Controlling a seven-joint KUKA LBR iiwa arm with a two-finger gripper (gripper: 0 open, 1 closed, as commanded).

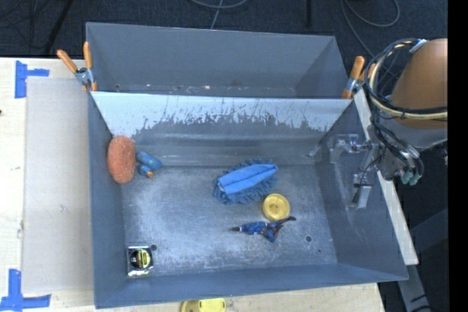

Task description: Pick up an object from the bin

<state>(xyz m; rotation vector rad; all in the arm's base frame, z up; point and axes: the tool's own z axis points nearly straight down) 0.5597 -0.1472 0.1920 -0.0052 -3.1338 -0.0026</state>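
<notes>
A grey metal bin [219,281] with sloping walls fills the middle of the frame, seen from above. The robot arm [398,150] enters from the right edge, its rounded orange cover [428,80] cut off by the frame and wrapped in dark cables [387,102]. The gripper [360,190] hangs at the right of the frame, over the bin's right sloping wall, well apart from everything on the floor; it is small and dim against the grey metal, so whether it is released or clenched cannot be told. Nearest to it, right of centre, lies a yellow round disc [276,207]. Just below the disc is a small dark blue thing [263,229] too small to identify. Just above and left of the disc is a larger blue fringed thing [246,181], perhaps a brush or cloth. Against the left wall rests an orange-brown oval lump [121,159], with a small blue piece [150,163] beside it. A black and yellow tape measure [140,259] sits in the lower left corner.
</notes>
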